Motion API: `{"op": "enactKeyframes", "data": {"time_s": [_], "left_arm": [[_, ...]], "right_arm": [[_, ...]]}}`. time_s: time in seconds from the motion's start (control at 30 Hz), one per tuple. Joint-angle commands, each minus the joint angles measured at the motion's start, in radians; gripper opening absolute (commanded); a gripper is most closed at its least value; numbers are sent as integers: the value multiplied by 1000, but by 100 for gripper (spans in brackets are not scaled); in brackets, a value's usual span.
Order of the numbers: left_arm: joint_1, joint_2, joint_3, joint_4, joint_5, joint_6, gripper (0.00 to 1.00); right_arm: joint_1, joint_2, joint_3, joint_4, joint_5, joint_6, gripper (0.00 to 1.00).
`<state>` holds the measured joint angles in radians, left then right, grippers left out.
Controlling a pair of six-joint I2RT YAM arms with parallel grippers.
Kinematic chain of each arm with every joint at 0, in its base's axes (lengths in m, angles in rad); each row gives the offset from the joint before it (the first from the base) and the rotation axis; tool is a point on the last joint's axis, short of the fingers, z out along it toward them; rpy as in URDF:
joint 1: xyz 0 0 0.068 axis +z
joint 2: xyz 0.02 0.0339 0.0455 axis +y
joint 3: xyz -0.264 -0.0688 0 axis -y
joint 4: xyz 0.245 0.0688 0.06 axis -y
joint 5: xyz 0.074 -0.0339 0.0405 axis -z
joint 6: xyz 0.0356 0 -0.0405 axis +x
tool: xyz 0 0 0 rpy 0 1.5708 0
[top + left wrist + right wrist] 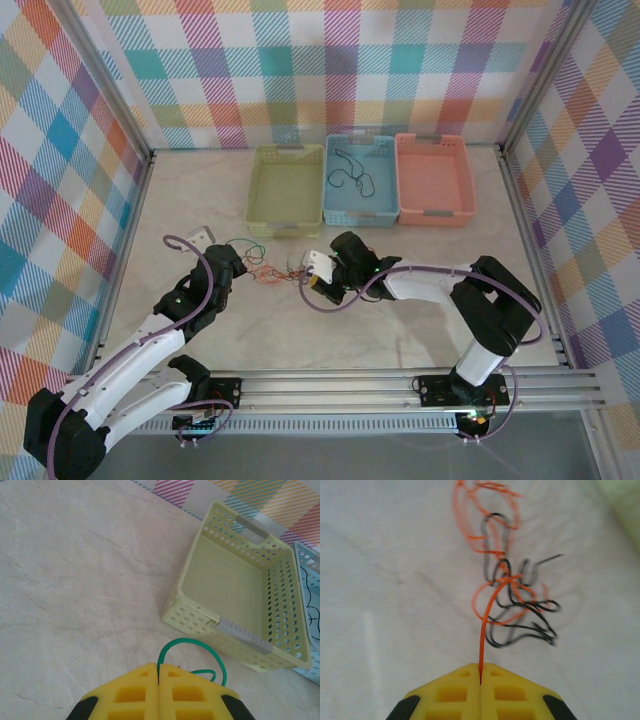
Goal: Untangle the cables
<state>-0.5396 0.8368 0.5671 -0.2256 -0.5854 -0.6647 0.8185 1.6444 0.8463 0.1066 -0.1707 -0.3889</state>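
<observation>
The cables [272, 270] lie as a small tangle of orange, black and green strands on the table between my two grippers. My left gripper [159, 672] is shut on the green cable [200, 647], which loops up out of its yellow fingertips; from above, this gripper [243, 264] sits at the tangle's left side. My right gripper [480, 672] is shut on the orange cable [482, 630], which runs straight out to a knot wound with the black cable [520, 630]. Seen from the top, the right gripper [312, 276] is at the tangle's right side. Another black cable [352, 180] lies in the blue basket.
Three baskets stand in a row at the back: yellow [285, 225], blue [360, 218] and orange-pink [435, 215]. The yellow basket's wall [200, 620] is just beyond the left fingers. Checked walls close in the table on three sides.
</observation>
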Motion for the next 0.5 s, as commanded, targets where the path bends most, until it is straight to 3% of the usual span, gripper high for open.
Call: {"op": "enactKeyframes", "data": {"time_s": [0.0,0.37,0.47], "left_arm": [[10,1,27,23,-22,6,0],[11,-6,29,14,-26,5,0],[10,-6,29,13,-29,3,0]], "right_arm": [[-46,-55,-44,135,153,62,0],[-161,-100,-98,199,544,218,0],[-209,-130,-110,179,580,326,0]]}}
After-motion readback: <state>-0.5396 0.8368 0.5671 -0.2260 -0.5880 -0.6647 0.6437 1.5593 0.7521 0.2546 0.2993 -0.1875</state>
